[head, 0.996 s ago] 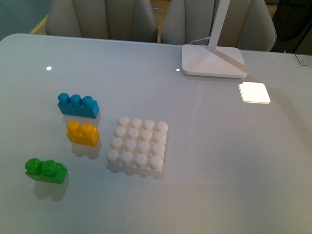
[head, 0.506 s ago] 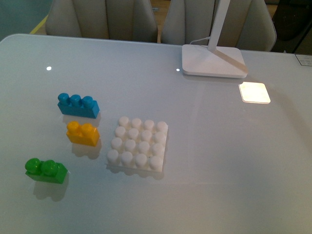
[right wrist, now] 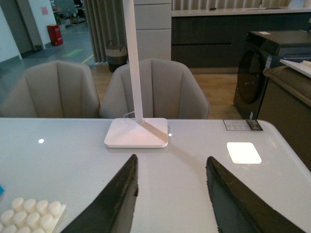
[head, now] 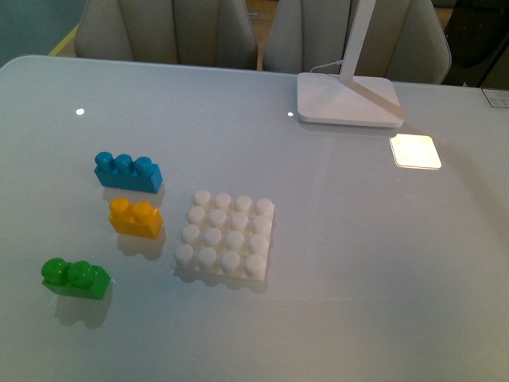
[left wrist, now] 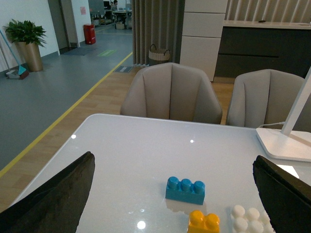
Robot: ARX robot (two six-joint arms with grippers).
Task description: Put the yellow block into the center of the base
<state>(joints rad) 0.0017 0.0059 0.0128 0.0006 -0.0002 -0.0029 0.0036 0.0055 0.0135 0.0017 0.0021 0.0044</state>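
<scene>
the yellow block (head: 135, 217) sits studs-up on the counter (head: 382, 263) just left of the base (head: 226, 235), apart from it, so we judge the pick not yet begun; our left end effector (left wrist: 172, 158) hangs spread wide and right end effector (right wrist: 171, 160) is partly open and still opening, both empty, ready to straddle it

I am working in what is looking like an open-plan office or demo hall rather than a home. My glossy white table (head: 382, 263) is standing among padded beige chairs (left wrist: 171, 92) with a white desk lamp (right wrist: 136, 132) on it, and beyond it a grey hall floor is running off with a yellow line (left wrist: 63, 115) painted along it. A potted plant (left wrist: 26, 41), a red bin (left wrist: 89, 34) and a wicker basket (left wrist: 159, 54) are standing further back, while a long dark counter (left wrist: 262, 46) and a dark front-loading washing machine (right wrist: 265, 73) are filling the far side.
</scene>
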